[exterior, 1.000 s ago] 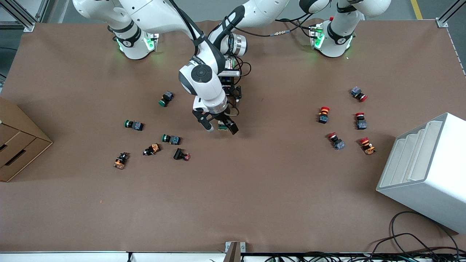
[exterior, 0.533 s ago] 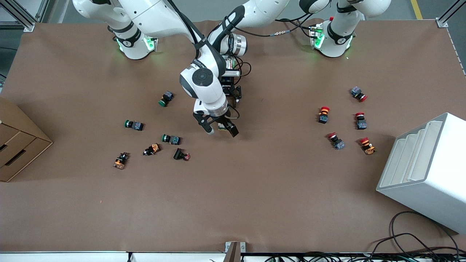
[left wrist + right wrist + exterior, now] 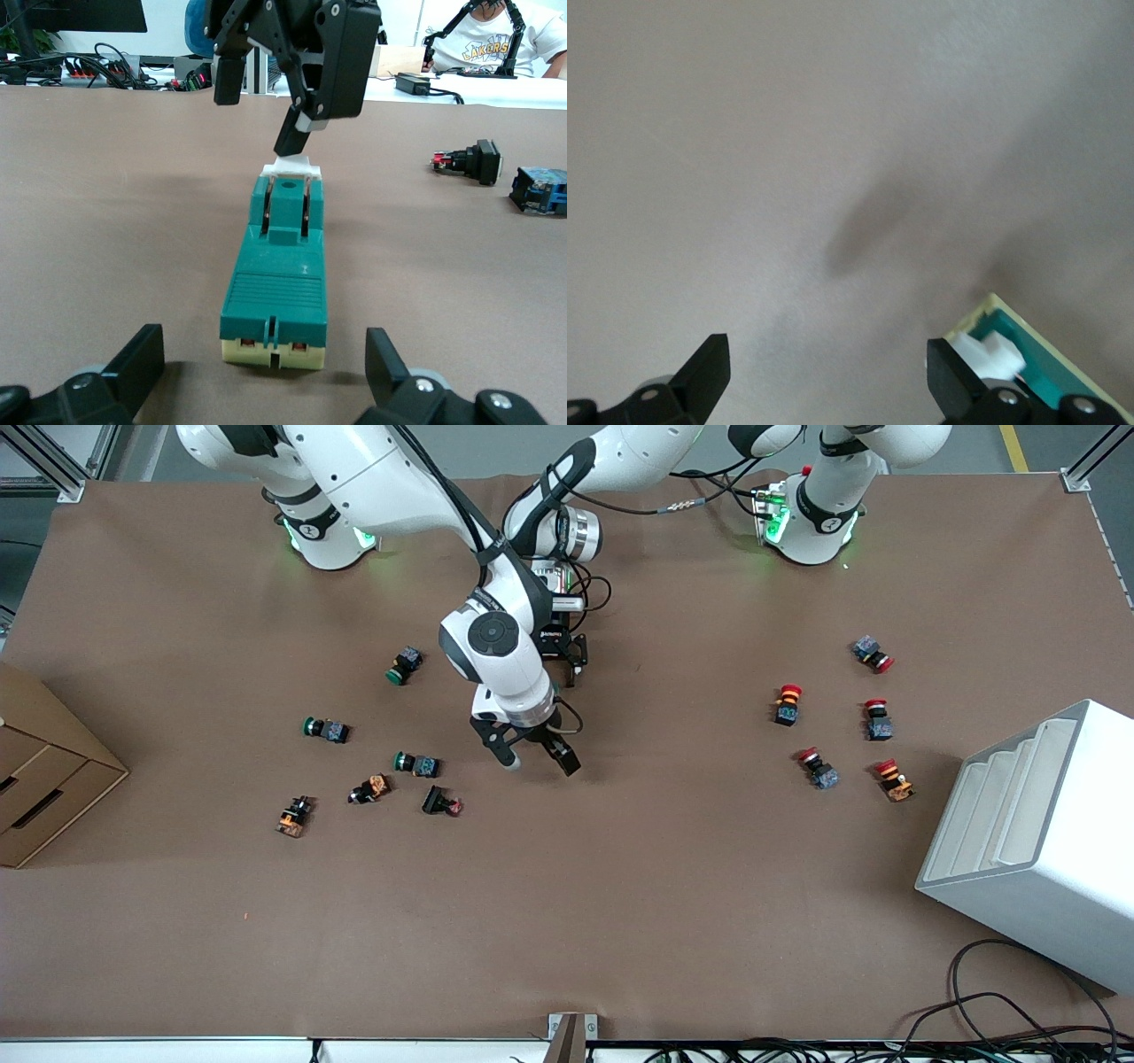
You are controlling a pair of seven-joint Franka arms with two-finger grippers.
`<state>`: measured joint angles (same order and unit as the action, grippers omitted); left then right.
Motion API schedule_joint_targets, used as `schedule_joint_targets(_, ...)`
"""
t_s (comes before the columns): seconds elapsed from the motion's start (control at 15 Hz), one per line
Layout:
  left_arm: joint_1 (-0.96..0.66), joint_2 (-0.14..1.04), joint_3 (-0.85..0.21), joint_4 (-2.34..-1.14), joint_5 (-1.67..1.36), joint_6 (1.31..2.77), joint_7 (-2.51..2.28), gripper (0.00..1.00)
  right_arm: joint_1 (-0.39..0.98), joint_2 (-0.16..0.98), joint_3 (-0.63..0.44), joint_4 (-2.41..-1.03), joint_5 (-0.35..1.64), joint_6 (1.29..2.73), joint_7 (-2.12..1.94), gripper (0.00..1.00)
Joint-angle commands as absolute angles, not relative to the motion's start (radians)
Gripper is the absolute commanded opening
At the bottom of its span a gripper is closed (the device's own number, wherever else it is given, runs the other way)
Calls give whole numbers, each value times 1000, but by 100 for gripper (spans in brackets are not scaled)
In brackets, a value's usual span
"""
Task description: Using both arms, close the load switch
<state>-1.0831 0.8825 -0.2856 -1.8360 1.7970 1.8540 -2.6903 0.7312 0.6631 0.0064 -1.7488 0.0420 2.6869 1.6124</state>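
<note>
The load switch [image 3: 275, 283] is a dark green block on a cream base, lying on the brown table mid-table. Its white tab [image 3: 291, 166] is at the end away from my left gripper [image 3: 266, 382]. That gripper is open and low, with its fingers either side of the switch's near end, not touching. In the front view it [image 3: 567, 662] is mostly hidden by the right arm. My right gripper [image 3: 537, 760] is open over the switch's tab end, and one of its fingers [image 3: 299, 133] touches the tab. The right wrist view shows the tab [image 3: 992, 350] beside one finger [image 3: 957, 381]. The front view hides the switch.
Green, orange and black push-buttons [image 3: 416, 763] lie scattered toward the right arm's end. Red push-buttons [image 3: 787, 704] lie toward the left arm's end, beside a white rack [image 3: 1036, 841]. A cardboard box [image 3: 44, 779] stands at the table's edge at the right arm's end.
My right gripper has moved a little nearer the front camera along the switch and now hides it in the front view. The left arm has not moved.
</note>
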Motion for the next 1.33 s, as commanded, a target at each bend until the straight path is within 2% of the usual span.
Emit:
schedule_joint_targets(0.0,-1086,917,-285,-1812,1793,1868,-2701,100,660,678,15,-1701,14,2634,1511,100)
schedule_joint_targets(0.2,-1086,905,-287,-1810,1790,1870,-2692,100,583,660,18,-1666,17,2505,1329,100)
schedule_joint_targets(0.33,-1083,904,-288,-1807,1786,1870,-2671,100,533,611,17,-1670,17,2445,1206,100)
schedule_joint_targets(0.53,-1074,873,-316,-1775,1662,1881,-2544,100,436,533,18,-1672,18,2269,934,100)
schedule_joint_targets(0.67,-1071,865,-330,-1702,1522,1881,-2426,100,358,461,18,-1675,18,2112,718,100)
schedule_joint_targets(0.93,-1052,839,-331,-1585,1347,1881,-2249,100,203,330,17,-1677,18,1887,364,100)
schedule_joint_targets(1.07,-1022,818,-331,-1507,1237,1881,-2124,100,111,275,17,-1675,17,1801,191,100)
schedule_joint_targets(1.27,-967,778,-331,-1415,1060,1881,-1970,100,-12,229,17,-1674,14,1752,-53,100)
